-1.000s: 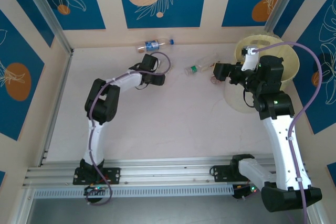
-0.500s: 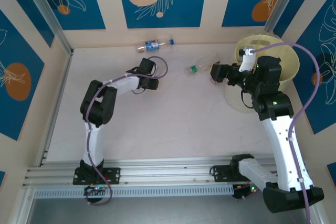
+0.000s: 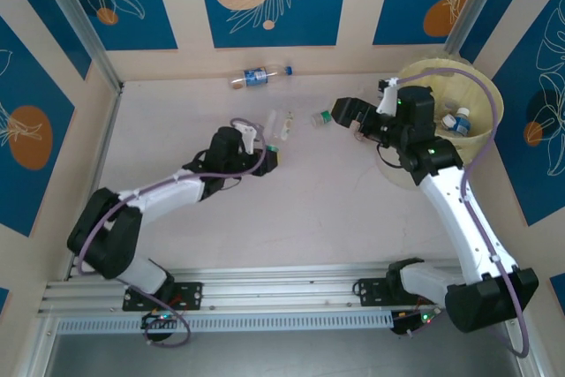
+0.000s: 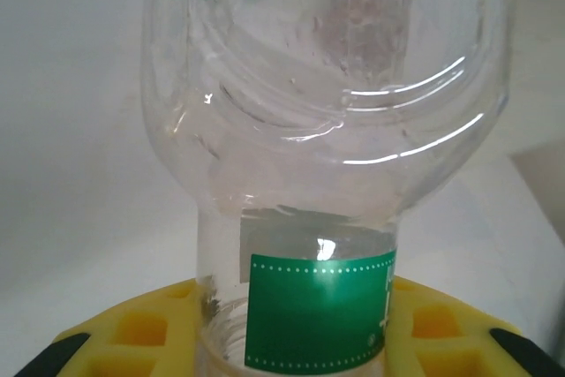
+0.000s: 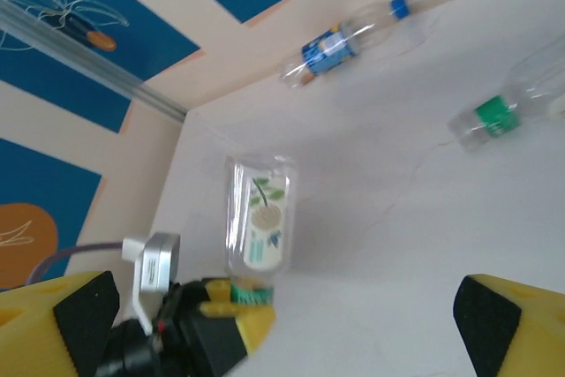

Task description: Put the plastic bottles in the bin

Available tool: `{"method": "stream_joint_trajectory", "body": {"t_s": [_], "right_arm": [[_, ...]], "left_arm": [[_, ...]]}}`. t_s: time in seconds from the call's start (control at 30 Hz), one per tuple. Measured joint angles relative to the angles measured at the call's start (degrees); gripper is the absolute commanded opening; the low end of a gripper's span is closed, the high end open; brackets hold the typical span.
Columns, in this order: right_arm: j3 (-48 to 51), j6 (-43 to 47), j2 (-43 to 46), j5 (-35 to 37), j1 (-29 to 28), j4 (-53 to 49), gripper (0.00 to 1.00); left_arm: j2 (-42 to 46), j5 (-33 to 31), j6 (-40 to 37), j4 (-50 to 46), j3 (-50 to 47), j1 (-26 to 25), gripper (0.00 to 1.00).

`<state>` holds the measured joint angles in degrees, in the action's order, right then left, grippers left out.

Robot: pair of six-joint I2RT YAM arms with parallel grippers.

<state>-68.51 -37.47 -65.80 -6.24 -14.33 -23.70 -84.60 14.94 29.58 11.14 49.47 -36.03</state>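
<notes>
So the left gripper (image 3: 272, 158) is clamped tight on the neck end of a clear bottle with a white leaf label (image 5: 256, 218), roughly mid-surface. That bottle is held up off the table, its long axis running straight away from the gripper toward the far edge. The bin (image 3: 399, 169) is off in the far right corner with the right arm in between, so I'd guess it's a long reach across. The right gripper (image 3: 346, 114) is spread wide with nothing in it, hovering just beside a green-label bottle (image 5: 494, 116), and it's clearly the nearer arm to the bin. A blue-label bottle (image 3: 256, 77) lies along the far edge.
</notes>
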Motion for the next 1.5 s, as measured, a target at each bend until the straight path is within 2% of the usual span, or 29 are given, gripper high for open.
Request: {"method": "stream_joint_trajectory", "body": {"t_s": [0.17,0.37,0.6,0.77,0.87,0.9,0.93,1.13,1.2,1.23,1.27,1.3,1.33,1.37,1.5], "right_arm": [[-2.05,-2.84,-7.04,-3.96,-3.82,1.36,0.99],[-3.08,-8.09,-12.07,-11.58,-6.23,7.93,1.00],[-4.15,-9.81,-14.60,-13.42,-8.68,14.01,1.00],[-11.47,-5.16,-19.52,-10.14,-11.85,9.57,1.00],[-12.46,-2.49,-20.59,-9.27,-12.57,7.54,0.87],[-12.48,-2.10,-20.68,-8.94,-12.72,6.91,0.75],[-12.48,-1.33,-20.70,-8.11,-12.90,6.10,0.68],[-12.76,1.77,-20.70,-5.92,-12.90,2.82,0.58],[-12.79,2.23,-20.65,-5.88,-12.87,2.67,0.53],[-12.79,2.40,-20.65,-5.79,-12.87,2.60,0.51],[-12.79,2.45,-20.65,-5.75,-12.87,2.62,0.49],[-12.79,2.47,-20.61,-5.75,-12.83,2.62,0.49],[-12.74,3.04,-20.44,-5.42,-12.74,2.58,0.48],[-12.44,3.43,-20.13,-5.07,-12.66,2.60,0.48],[-10.25,5.07,-17.22,-2.86,-11.74,2.62,0.44]], "left_arm": [[9.09,-3.69,-1.22,0.59,-0.92,-5.20,0.00],[10.14,-6.73,-4.28,0.11,-0.61,-6.12,0.00],[9.11,-7.13,-6.23,-0.70,0.07,-6.54,0.00],[8.68,-7.37,-6.14,-1.42,0.63,-6.51,0.00],[8.66,-7.34,-6.19,-2.01,1.18,-6.60,0.00],[8.66,-7.28,-6.21,-2.21,1.33,-6.64,0.00],[8.66,-7.13,-6.21,-2.51,1.49,-6.71,0.00],[8.61,-6.21,-6.14,-3.08,1.70,-6.75,0.03],[8.61,-5.99,-6.14,-3.06,1.70,-6.75,0.14],[8.61,-5.97,-6.14,-3.08,1.70,-6.75,0.29],[8.61,-5.97,-6.21,-3.08,1.70,-6.75,0.57],[8.61,-5.99,-6.10,-3.08,1.70,-6.75,0.77],[8.61,-5.99,-6.38,-2.99,1.70,-6.75,0.90],[8.68,-5.99,-6.40,-2.75,1.66,-6.75,0.98],[9.73,-6.47,-6.38,1.07,-0.68,-6.75,1.00]]}}
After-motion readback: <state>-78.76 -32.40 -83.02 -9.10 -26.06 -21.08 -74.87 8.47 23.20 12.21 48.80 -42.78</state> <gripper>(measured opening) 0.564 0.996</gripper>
